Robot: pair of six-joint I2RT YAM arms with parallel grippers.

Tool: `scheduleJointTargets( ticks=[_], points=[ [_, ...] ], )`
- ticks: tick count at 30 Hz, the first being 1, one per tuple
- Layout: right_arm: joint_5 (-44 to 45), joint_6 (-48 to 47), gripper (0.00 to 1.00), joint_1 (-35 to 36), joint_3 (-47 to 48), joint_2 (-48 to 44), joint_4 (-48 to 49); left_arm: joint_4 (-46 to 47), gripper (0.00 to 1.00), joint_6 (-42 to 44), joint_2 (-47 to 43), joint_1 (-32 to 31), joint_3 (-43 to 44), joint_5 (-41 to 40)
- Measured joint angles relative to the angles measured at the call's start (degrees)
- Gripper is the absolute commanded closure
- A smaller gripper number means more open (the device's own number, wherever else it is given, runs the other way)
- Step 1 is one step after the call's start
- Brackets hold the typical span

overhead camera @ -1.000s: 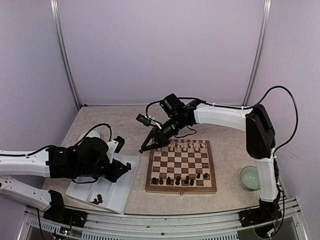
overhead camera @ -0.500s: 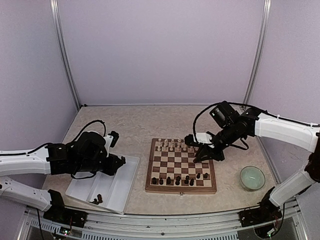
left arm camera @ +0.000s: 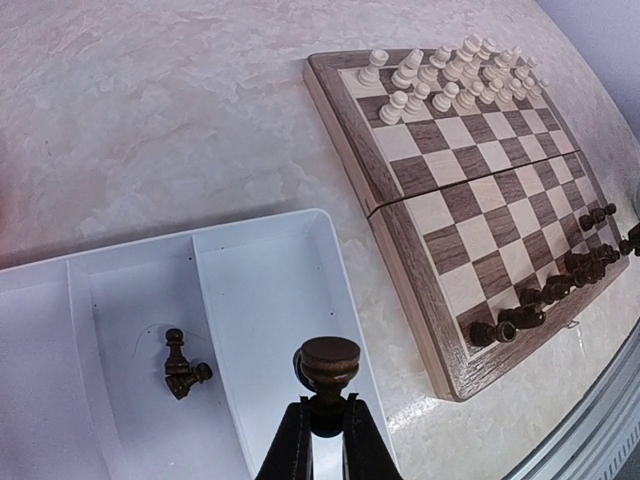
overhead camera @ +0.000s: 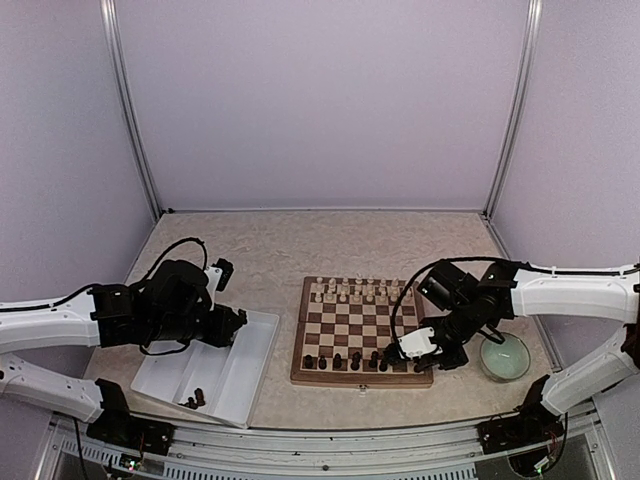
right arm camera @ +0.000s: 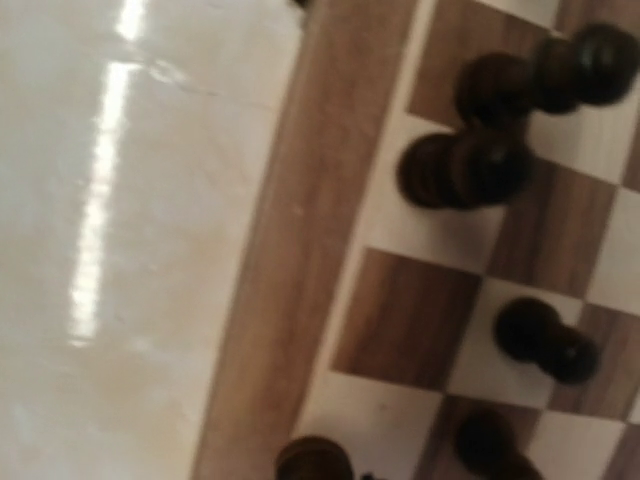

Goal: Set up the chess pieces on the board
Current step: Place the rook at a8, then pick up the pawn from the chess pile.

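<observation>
The board [overhead camera: 362, 330] lies in the middle of the table. A row of dark chess pieces [overhead camera: 355, 360] runs along its near edge, all of them standing upright. My left gripper [left arm camera: 328, 412] hangs over the white tray [left arm camera: 260, 290], shut on the stem of a dark chess piece [left arm camera: 330, 362]. Two more dark pieces [left arm camera: 180, 366] lie in the tray's middle compartment. My right gripper [overhead camera: 425, 360] is low over the board's near right corner. The blurred right wrist view shows a dark piece [right arm camera: 315, 462] at its jaws, and its fingers are almost out of frame.
Cream-white pieces [overhead camera: 360, 292] fill the board's far rows. A pale green bowl [overhead camera: 503, 355] stands to the right of the board, close to my right arm. The tray [overhead camera: 160, 378] lies left of the board, near the table's front edge.
My right arm has swung from the board's far left corner across to its near right corner. My left gripper has shifted slightly over the tray, still holding its piece.
</observation>
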Motion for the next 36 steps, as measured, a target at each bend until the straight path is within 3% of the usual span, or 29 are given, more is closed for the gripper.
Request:
scheduleJointTargets(
  ticks=[17, 22, 28, 36],
  points=[
    [2.4, -0.3, 0.88, 0.0, -0.2, 1.3, 3.1, -0.2, 0.99, -0.2, 0.4, 0.1, 0.5, 0.1],
    [2.4, -0.3, 0.8, 0.0, -0.3, 2.4, 3.1, -0.2, 0.98, -0.2, 0.4, 0.1, 0.5, 0.1],
    [2.1, 0.1, 0.6, 0.0, -0.2, 3.0, 2.4, -0.1, 0.98, -0.2, 0.4, 0.1, 0.5, 0.5],
    [-4.9, 3.0, 0.53, -0.3, 15.0, 2.2, -4.0, 3.5, 0.98, -0.6, 0.1, -0.4, 0.6, 1.6]
  ],
)
